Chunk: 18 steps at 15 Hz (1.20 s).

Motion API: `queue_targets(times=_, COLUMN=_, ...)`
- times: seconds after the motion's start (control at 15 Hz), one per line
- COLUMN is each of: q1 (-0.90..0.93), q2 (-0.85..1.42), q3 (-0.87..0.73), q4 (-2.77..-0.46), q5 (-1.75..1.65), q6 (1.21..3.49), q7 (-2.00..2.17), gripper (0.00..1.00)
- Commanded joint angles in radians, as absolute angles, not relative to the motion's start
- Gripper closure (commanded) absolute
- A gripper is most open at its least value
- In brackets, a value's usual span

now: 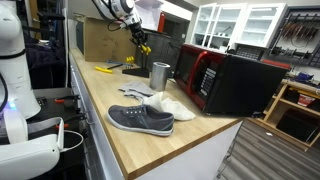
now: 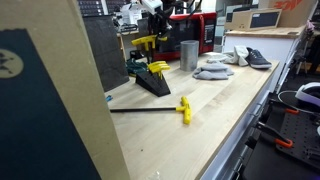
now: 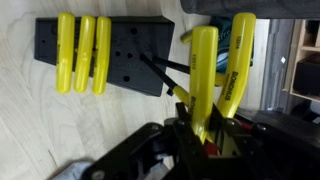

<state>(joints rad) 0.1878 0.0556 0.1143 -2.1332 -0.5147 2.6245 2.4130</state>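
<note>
Gripping a yellow-handled key [image 3: 204,70], the pincer [image 3: 200,128] is closed around its handle. A second yellow handle [image 3: 238,60] sits just beside it; I cannot tell whether that one is clamped too. Below the pincer stands a black holder block [image 3: 130,60] with three more yellow handles [image 3: 80,55]. Near the pincer in an exterior view stands a metal cup [image 1: 160,75], with a grey shoe [image 1: 140,119] farther off.
</note>
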Motion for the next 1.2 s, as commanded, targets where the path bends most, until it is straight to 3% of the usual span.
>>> queue_targets(times=0.0, q1=0.186, q2=0.063, q3=0.103, q4=-2.113, q5=-0.553, q6=2.663, q7=2.554, gripper=0.94)
queue_targets(times=0.2, q1=0.188, q2=0.067, q3=0.101, q4=-2.102, q5=-0.573, q6=2.655, q7=2.590, gripper=0.94)
queue_targets(times=0.27, q1=0.190, q2=0.068, q3=0.102, q4=-2.099, q5=-0.580, q6=2.653, q7=2.598, gripper=0.84)
queue_targets(times=0.33, q1=0.192, q2=0.068, q3=0.104, q4=-2.095, q5=-0.590, q6=2.652, q7=2.609, gripper=0.62)
queue_targets(times=0.4, q1=0.196, q2=0.069, q3=0.102, q4=-2.092, q5=-0.607, q6=2.652, q7=2.619, gripper=0.49)
queue_targets(times=0.8, q1=0.207, q2=0.076, q3=0.108, q4=-2.018, q5=-0.753, q6=2.639, q7=2.685, gripper=0.06)
queue_targets(times=0.87, q1=0.208, q2=0.078, q3=0.109, q4=-2.010, q5=-0.766, q6=2.637, q7=2.682, gripper=0.01)
queue_targets(times=1.13, q1=0.218, q2=0.082, q3=0.117, q4=-1.999, q5=-0.775, q6=2.636, q7=2.658, gripper=0.00)
